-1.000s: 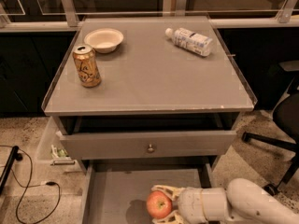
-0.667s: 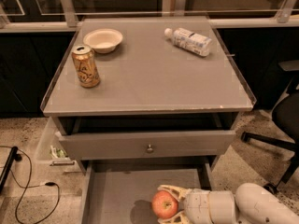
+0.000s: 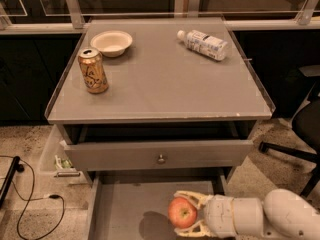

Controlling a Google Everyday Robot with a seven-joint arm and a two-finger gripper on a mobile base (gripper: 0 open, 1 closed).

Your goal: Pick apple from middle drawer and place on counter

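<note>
At five o'clock, the gripper (image 3: 180,213) is clasping the apple (image 3: 182,212), its fingers (image 3: 187,198) hiding the right side. The bottom edge is cutting off the middle drawer (image 3: 125,209) and the arm (image 3: 280,216); the right edge is cropping the chair (image 3: 305,134) at three o'clock.

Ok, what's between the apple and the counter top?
In the camera view, the upper drawer front with its knob; the gripper holds the apple over the middle drawer.

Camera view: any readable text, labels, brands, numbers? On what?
Nothing legible.
Can: gold label design, cannot be read.
Bottle: white label, print too small to read.
Bowl: no markings seen.
Hand, closed on the apple over the middle drawer: no text.
</note>
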